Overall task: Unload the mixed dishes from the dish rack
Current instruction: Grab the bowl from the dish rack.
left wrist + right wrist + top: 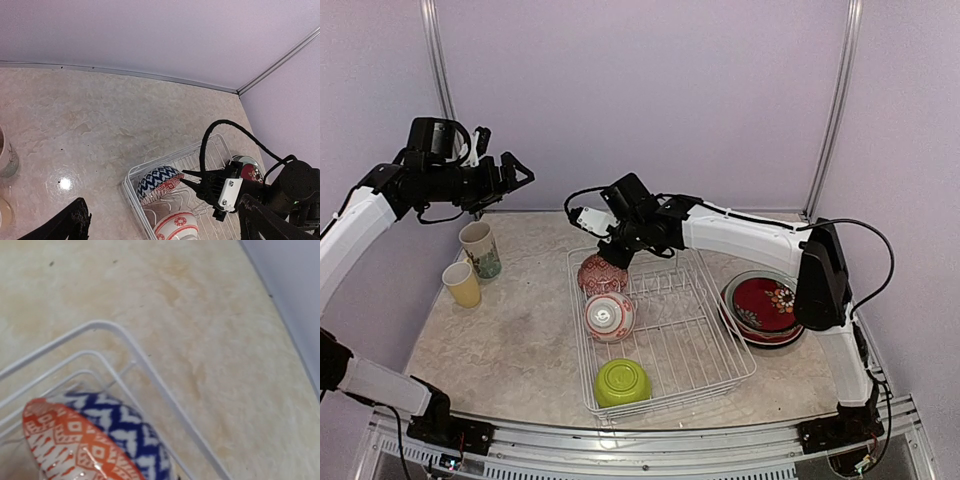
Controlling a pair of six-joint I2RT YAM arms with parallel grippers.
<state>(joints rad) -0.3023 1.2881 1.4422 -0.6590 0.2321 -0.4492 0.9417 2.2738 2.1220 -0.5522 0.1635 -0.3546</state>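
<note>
Verify rim pinch on blue zigzag bowl (pixel 157 180) before lifting clear of dish rack (pixel 680 330); right jaws' closure unclear, left jaws apart.

Left held high and spread wide, right pinching low.

Hanging the left arm (pixel 360 215) raised over the far left side, elbow bent, with the left gripper (pixel 505 152) pointing right, its fingers (pixel 70 225) standing far apart and gripping nothing. Stretching the right arm (pixel 740 232) from its near-right base up and across to the left, forearm roughly level, wrist tipping downward, with the right gripper (pixel 613 255) pressing its jaws, drawn close together, onto the upper rim of a bowl (pixel 600 272).
</note>
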